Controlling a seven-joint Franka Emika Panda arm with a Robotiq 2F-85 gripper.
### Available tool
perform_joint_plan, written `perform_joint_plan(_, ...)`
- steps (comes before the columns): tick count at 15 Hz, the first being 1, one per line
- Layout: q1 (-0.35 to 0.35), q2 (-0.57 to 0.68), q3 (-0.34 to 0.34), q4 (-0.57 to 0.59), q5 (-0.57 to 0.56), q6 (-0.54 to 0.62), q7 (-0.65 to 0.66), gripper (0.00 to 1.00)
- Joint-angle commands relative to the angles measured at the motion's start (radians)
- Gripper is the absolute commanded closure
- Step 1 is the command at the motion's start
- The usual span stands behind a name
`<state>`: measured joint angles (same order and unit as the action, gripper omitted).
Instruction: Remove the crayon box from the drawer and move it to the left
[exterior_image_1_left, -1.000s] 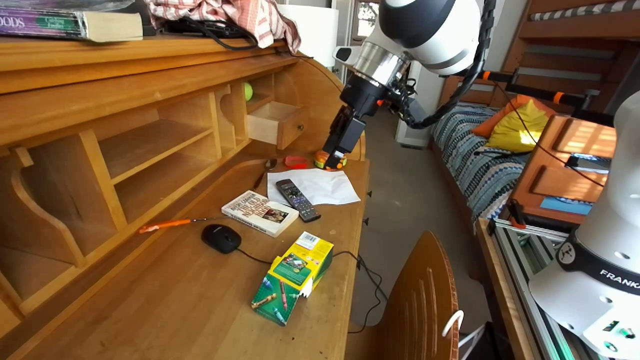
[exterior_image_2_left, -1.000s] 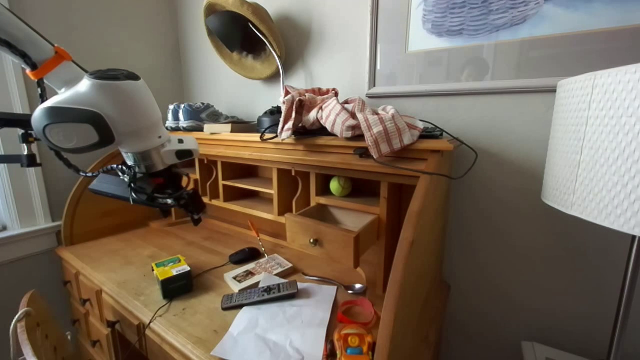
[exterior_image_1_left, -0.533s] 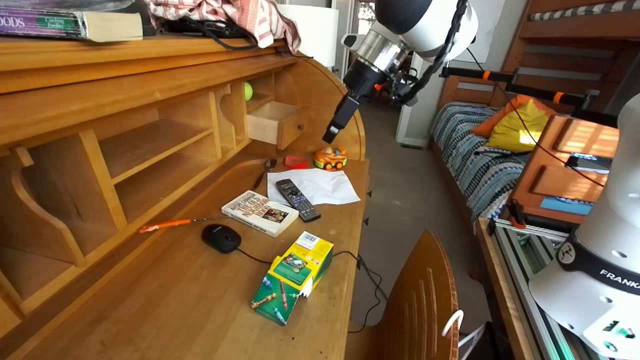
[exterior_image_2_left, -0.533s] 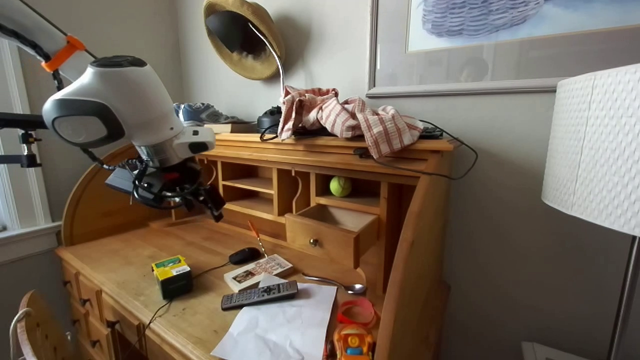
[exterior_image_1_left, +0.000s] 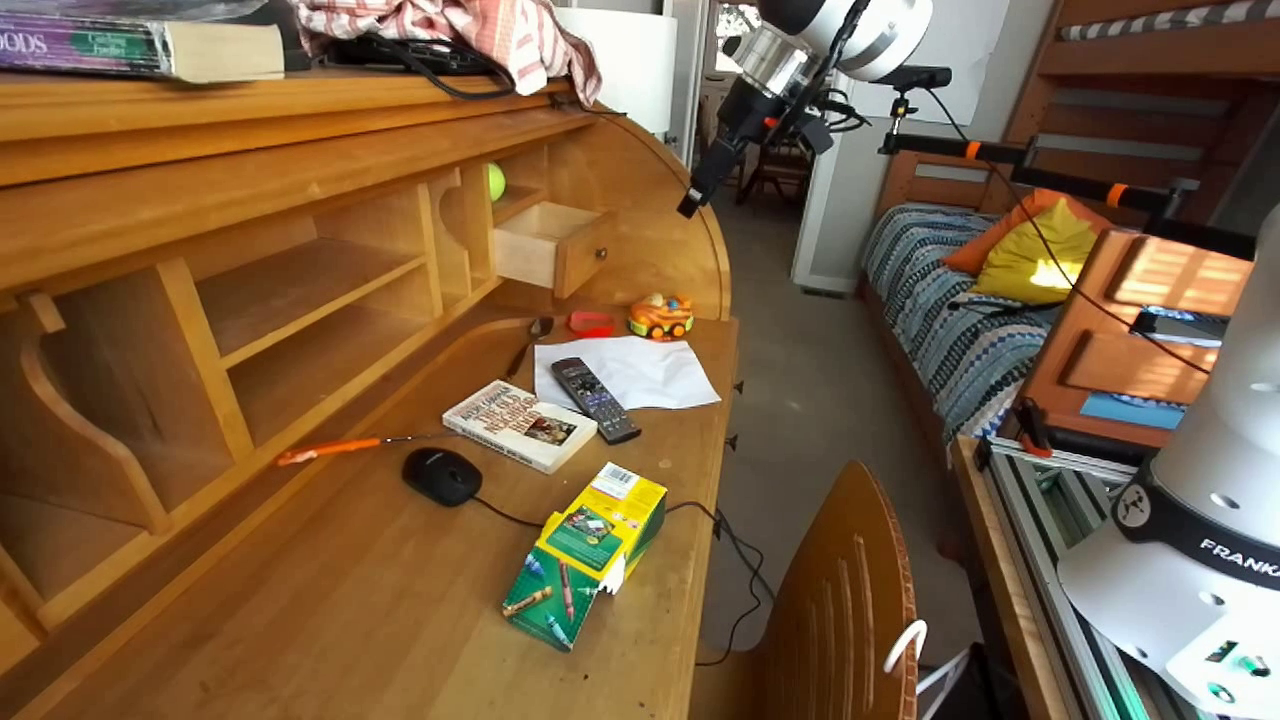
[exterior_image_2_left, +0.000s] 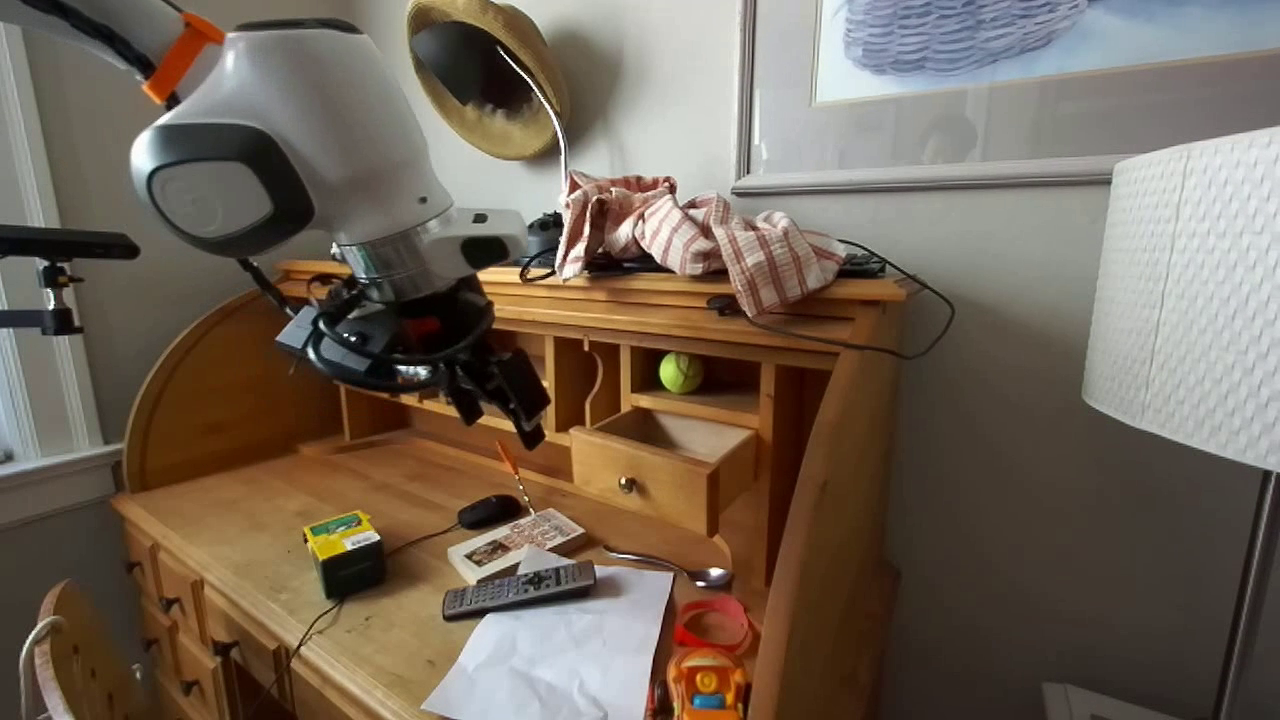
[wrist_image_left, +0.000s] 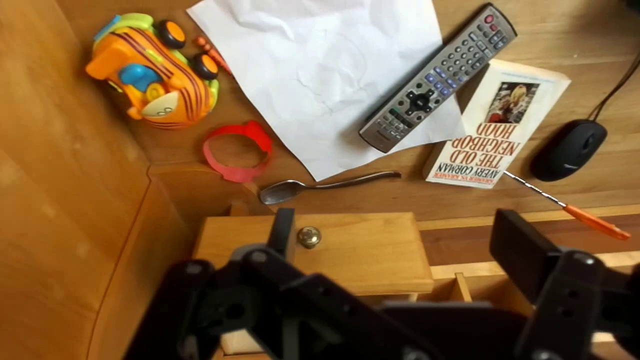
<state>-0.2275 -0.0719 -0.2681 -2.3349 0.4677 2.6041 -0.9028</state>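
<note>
The green and yellow crayon box (exterior_image_1_left: 590, 540) lies on the desktop near the front edge, its flap end torn open. It also shows in an exterior view (exterior_image_2_left: 345, 555) and is out of the wrist view. The small wooden drawer (exterior_image_1_left: 583, 258) is pulled out of the organiser. No object shows in the visible part of its inside (exterior_image_2_left: 690, 432). My gripper (exterior_image_1_left: 693, 205) is in the air above the desk, apart from the drawer (exterior_image_2_left: 650, 480). In the wrist view its fingers (wrist_image_left: 400, 231) are wide apart with nothing between them; the drawer front (wrist_image_left: 365, 245) appears beyond.
On the desk lie a remote (exterior_image_1_left: 597, 400), a paperback (exterior_image_1_left: 522, 425), white paper (exterior_image_1_left: 650, 370), a black mouse (exterior_image_1_left: 442, 476), a spoon (exterior_image_2_left: 710, 577), an orange screwdriver (wrist_image_left: 595, 222), a red band (exterior_image_2_left: 712, 622) and a toy car (exterior_image_1_left: 661, 317). A chair (exterior_image_1_left: 850, 600) stands at the front.
The arm and gripper have risen and moved across the desk towards the drawer's side, away from the crayon box. The box, drawer and other desk objects have not moved.
</note>
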Motion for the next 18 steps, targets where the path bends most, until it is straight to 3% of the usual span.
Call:
perform_joint_plan(1,-0.01,0.138,-0.014,0.147,-0.09,-0.028,0.048,0.0)
perform_joint_plan(4,-0.021,0.24,0.014,0.215,-0.023,0.046,0.033,0.0)
perform_joint_plan(9,-0.033,0.391,0.085,0.259,0.231,0.211,-0.069,0.0)
perform_joint_plan(13,-0.084,0.433,0.172,0.303,0.4,0.233,-0.197,0.0)
perform_joint_plan(15,-0.098,0.442,0.189,0.327,0.426,0.213,-0.24,0.0)
perform_joint_plan(18,-0.088,0.439,0.154,0.328,0.34,0.14,-0.217,0.0)
